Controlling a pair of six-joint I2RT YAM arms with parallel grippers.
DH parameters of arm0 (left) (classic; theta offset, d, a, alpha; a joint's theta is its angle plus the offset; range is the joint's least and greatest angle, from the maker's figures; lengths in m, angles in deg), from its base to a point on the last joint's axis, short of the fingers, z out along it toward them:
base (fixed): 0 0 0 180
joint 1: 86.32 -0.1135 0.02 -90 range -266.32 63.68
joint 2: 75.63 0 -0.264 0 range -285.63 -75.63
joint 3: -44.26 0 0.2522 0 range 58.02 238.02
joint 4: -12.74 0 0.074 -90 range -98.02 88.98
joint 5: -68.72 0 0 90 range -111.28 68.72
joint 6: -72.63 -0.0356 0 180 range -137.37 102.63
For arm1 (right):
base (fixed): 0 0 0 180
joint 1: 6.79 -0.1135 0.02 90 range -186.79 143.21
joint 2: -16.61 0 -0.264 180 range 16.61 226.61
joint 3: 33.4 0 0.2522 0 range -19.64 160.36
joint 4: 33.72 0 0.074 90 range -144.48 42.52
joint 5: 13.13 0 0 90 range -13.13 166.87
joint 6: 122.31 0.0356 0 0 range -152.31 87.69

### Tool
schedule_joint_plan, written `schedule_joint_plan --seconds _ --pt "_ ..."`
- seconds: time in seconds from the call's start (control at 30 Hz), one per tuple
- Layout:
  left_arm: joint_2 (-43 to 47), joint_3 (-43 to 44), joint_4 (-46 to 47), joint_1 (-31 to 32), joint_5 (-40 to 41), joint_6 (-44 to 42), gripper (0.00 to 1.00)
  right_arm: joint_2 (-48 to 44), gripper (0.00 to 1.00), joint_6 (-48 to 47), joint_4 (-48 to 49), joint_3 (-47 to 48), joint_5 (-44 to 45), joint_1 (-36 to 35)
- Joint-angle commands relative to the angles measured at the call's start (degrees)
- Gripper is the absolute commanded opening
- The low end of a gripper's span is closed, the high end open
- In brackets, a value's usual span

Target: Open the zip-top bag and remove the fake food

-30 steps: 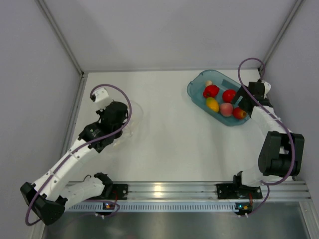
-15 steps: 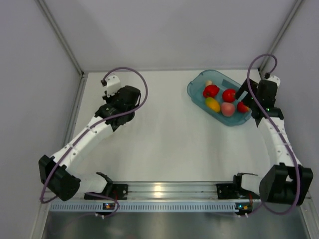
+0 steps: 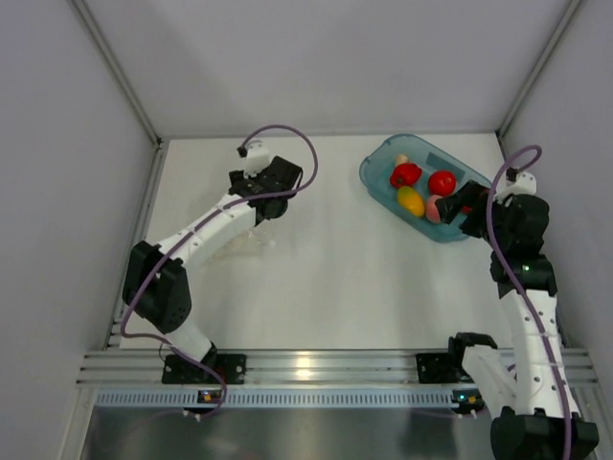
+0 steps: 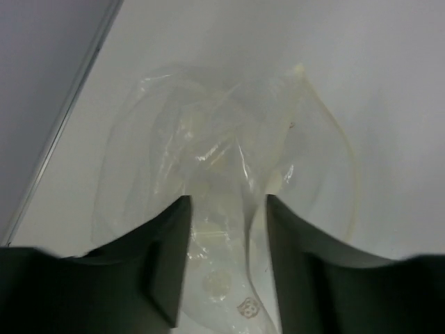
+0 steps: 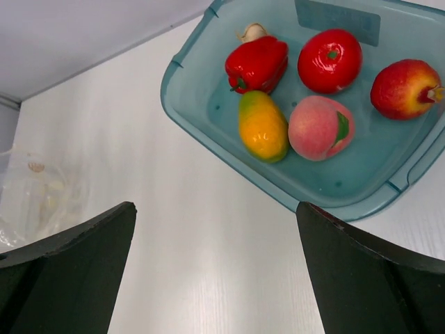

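Note:
The zip-top bag (image 4: 229, 160), clear crinkly plastic with white dots, lies crumpled on the white table at the left (image 3: 247, 238). It looks flat and I see no food in it. My left gripper (image 4: 227, 205) hovers well above the bag, open, with loose film showing in the gap between the fingers (image 4: 167, 257). The fake food lies in a teal tub (image 5: 188, 83): a red pepper (image 5: 257, 62), a tomato (image 5: 329, 60), an apple (image 5: 405, 88), a peach (image 5: 320, 127) and a yellow fruit (image 5: 262, 126). My right gripper (image 5: 215, 209) is wide open and empty, just in front of the tub (image 3: 458, 203).
The teal tub (image 3: 378, 163) sits at the back right, close to the right wall. A left wall rail (image 4: 62, 132) runs just beside the bag. A small pale garlic-like piece (image 5: 252, 31) lies at the tub's far end.
The left arm stretched out and swung right and toward the back, and its jaws went from shut to open over the bag. The right gripper rose from the tub's right side.

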Motion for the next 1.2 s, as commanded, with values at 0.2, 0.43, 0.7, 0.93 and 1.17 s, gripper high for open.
schedule_joint_plan --seconds 0.2,0.43,0.7,0.93,1.17 --pt "13.1 0.8 4.1 -0.2 -11.9 2.5 0.89 0.8 0.99 -10.2 -10.8 10.5 1.5 -1.5" --pt "27.7 -5.4 3.8 -0.3 -15.8 -0.4 0.98 -1.4 0.99 -13.1 -17.6 17.4 10.5 -10.5" --pt "50.3 -17.6 3.7 -0.3 -23.6 -8.9 0.98 -10.0 0.99 -16.2 -24.1 19.5 20.5 -18.0" --pt "65.1 -22.2 -0.3 -0.3 -26.1 -16.8 0.98 -20.2 1.00 -18.2 -21.4 11.9 23.7 -18.2" --pt "74.5 -28.7 -1.4 -0.3 -24.5 -16.8 0.98 -25.3 0.99 -16.6 -21.1 6.7 23.8 -18.2"
